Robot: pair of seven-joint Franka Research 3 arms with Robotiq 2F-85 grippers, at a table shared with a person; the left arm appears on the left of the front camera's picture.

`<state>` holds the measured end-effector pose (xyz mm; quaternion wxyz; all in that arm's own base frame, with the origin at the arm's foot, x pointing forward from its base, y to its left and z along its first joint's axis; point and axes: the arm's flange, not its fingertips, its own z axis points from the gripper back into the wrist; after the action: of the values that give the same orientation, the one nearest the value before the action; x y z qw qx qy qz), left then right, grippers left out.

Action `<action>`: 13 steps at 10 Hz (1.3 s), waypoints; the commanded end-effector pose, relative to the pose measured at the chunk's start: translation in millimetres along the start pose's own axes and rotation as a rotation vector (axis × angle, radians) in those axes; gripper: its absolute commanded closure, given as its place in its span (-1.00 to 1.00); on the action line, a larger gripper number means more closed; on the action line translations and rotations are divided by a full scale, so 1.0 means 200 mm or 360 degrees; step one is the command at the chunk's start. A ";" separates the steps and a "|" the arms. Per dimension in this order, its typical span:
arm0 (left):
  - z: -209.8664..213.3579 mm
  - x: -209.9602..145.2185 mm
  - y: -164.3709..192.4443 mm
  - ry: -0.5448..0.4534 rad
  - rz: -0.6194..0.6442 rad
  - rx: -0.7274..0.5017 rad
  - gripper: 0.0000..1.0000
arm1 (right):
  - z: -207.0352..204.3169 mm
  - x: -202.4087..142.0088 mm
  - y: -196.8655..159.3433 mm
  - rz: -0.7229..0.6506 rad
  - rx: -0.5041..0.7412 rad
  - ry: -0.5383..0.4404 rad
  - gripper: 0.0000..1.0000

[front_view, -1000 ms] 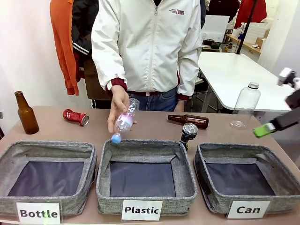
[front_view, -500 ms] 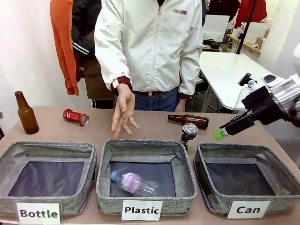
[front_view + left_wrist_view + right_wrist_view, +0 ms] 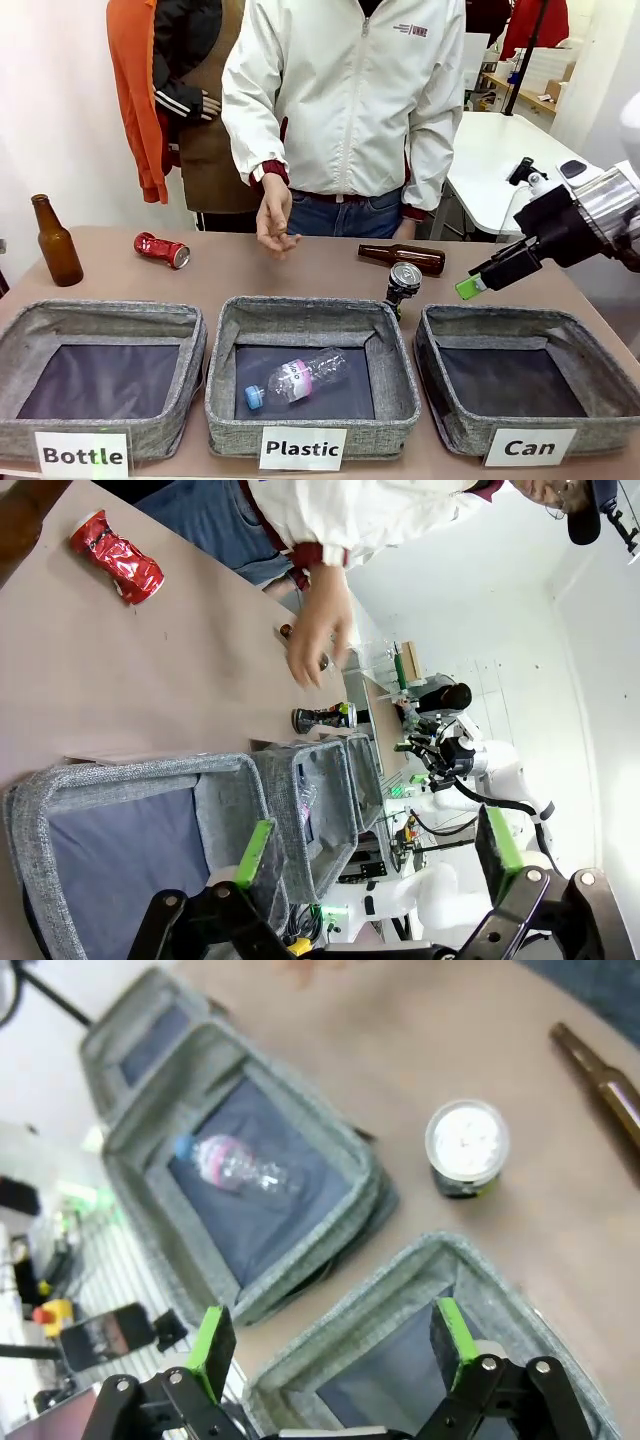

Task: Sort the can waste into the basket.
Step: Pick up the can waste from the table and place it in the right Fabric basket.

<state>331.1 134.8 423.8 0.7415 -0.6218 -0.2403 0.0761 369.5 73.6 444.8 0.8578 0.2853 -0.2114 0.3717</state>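
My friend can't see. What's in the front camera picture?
The robot's right gripper hovers near a black can standing behind a row of the Bottle basket, Plastic basket and Can basket. A clear plastic bottle lies in the Plastic basket, a red can lies on the table, and a person stands opposite.

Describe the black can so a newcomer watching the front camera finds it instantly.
Find the grey fabric bin labelled Plastic, middle of three along the near edge. Just past its far right corner stands a small black metal can with a silver top. Its neighbours lie down: a brown glass bottle behind it, a dented red can far left.
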 end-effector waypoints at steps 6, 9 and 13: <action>0.01 -0.01 -0.01 0.0020 -0.0020 0.0002 -1.00 | -0.07 0.14 -0.56 0.1242 0.0344 0.0217 -1.00; 0.01 -0.01 -0.01 0.0020 -0.0020 0.0002 -1.00 | -0.24 0.20 -0.79 0.1554 0.0339 0.0048 -1.00; 0.01 -0.01 -0.01 0.0020 -0.0020 0.0002 -1.00 | -0.45 0.26 -0.93 0.1541 0.0449 -0.0175 -1.00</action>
<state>331.2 135.3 423.3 0.7416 -0.6217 -0.2398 0.0769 543.8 56.0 350.5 0.5472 0.2638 -0.2958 0.7372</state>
